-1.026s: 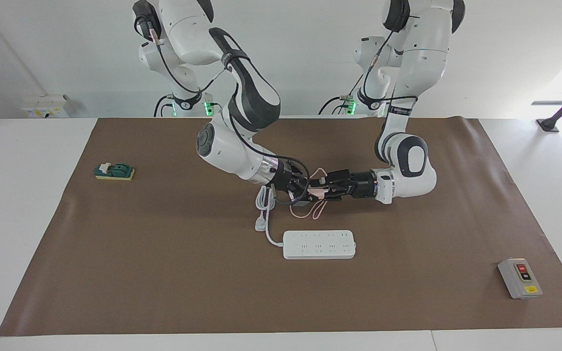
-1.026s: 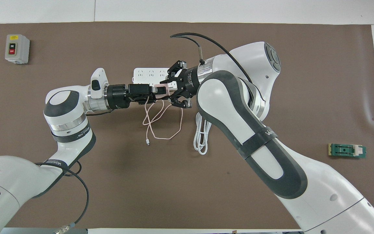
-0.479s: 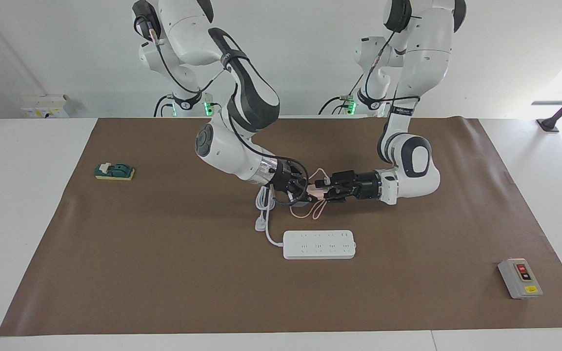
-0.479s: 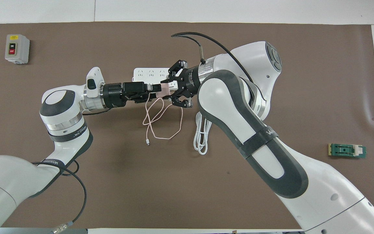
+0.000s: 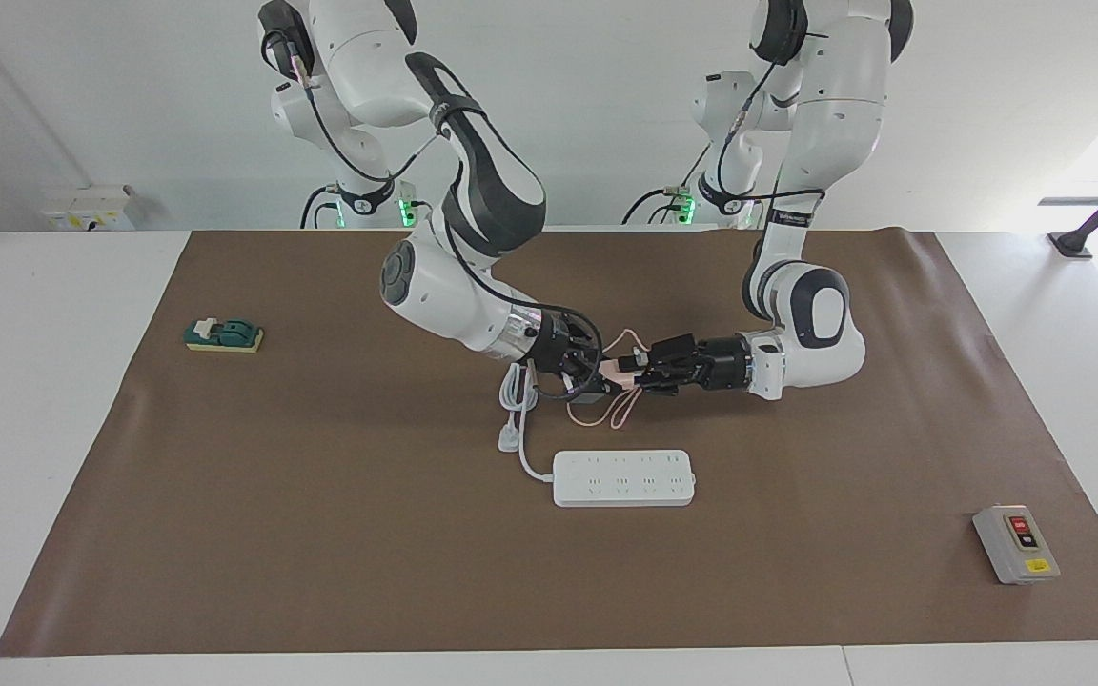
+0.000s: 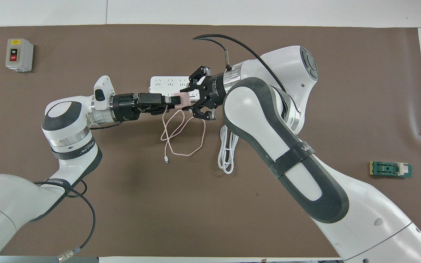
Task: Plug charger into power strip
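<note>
**Over the worktop (image 5: 320, 534), mid-air: passing the charger between two arms**

Above the brown mat, nearer to the robots than the long flat white power strip (image 5: 623, 477) with its two rows of sockets: the small pale-pink cube-shaped charger (image 5: 618, 366), raised clear of the surface. Meeting at it nose to nose, the left gripper (image 5: 642, 366) and the right gripper (image 5: 589, 368), each touching or all but touching the cube. The right gripper is pinching the cube and bears it; cannot tell whether the left gripper's jaws are spread or pinching the cube.

Judged as a handover. To do it well: make sure of one firm pinch on the cube's flat sides before letting go with the other. Leave the prong face uncovered. Draw apart slowly and in a straight line. Mind the thin pink cable (image 6: 181, 138) dangling in loops to the mat, and steer it away from the coiled thick white cord (image 5: 514, 400) just beside it.

Counted: one charger, one power strip, one pink cable, one white cord, two grippers. Also one grey box with red and black buttons (image 5: 1016, 543) and one green block on a yellow pad (image 5: 223, 335), both well apart.
</note>
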Controlling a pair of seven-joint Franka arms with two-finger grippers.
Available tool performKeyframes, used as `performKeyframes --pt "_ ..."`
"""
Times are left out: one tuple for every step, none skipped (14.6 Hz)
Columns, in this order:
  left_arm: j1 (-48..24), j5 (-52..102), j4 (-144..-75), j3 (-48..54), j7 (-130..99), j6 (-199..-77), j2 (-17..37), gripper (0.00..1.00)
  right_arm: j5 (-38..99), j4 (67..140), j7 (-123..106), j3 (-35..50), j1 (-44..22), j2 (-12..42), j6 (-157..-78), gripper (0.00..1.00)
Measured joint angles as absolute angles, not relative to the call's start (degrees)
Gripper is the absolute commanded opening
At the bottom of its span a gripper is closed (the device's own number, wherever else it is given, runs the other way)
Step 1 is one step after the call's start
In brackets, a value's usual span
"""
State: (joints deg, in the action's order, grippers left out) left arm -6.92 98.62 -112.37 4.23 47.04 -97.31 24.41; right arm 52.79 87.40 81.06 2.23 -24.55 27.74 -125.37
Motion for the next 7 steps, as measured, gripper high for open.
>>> performKeyframes --pt "-6.9 98.6 -112.4 4.2 47.4 -97.3 24.4 0.0 52.8 87.4 81.3 2.2 -24.6 27.7 -125.3 0.0" --pt "-6.9 98.6 -112.4 4.2 47.4 -97.3 24.4 0.0 52.8 87.4 81.3 2.2 -24.6 27.7 -125.3 0.0" --pt "-6.9 98.6 -112.4 4.2 47.5 -97.3 24.4 0.0 52.8 87.4 81.3 2.2 -24.6 27.7 -125.3 0.99" --pt "-6.9 98.6 -112.4 4.2 47.6 -97.3 24.3 0.0 52.8 87.4 81.7 2.2 -24.6 27.7 -125.3 1.0" --pt "-6.9 98.4 -112.4 4.2 47.6 -97.4 24.1 0.0 52.8 87.4 82.6 2.2 -24.6 27.8 -125.5 1.0" --pt "-6.9 97.3 -112.2 4.0 47.6 -97.8 23.8 0.0 52.8 87.4 83.5 2.2 -24.6 27.8 -125.6 1.0" --pt "-6.9 94.6 -111.7 3.5 47.6 -98.8 23.2 0.0 52.8 87.4 84.1 2.1 -24.6 27.8 -125.6 1.0"
